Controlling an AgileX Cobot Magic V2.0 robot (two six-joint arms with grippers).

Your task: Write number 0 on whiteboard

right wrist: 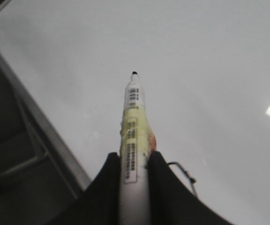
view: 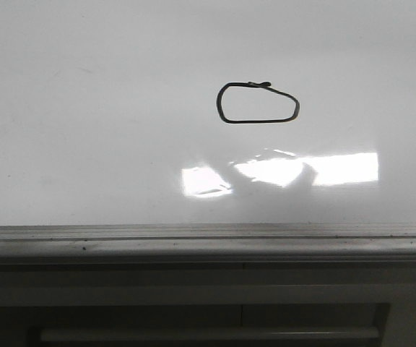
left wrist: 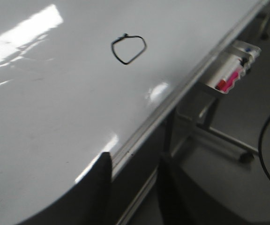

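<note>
The whiteboard fills most of the front view, with its grey edge strip along the near side. The number 0 is a flattened black loop right of centre; it also shows in the left wrist view. My right gripper is shut on a white and yellow marker pen, black tip uncapped and pointing over the board. A bit of the loop shows beside one finger. My left gripper is open and empty at the board's edge. Neither gripper shows in the front view.
A pen tray with pink and red markers hangs off the board's edge in the left wrist view. Bright glare patches lie on the board near its front edge. Frame bars and floor lie beyond the edge strip.
</note>
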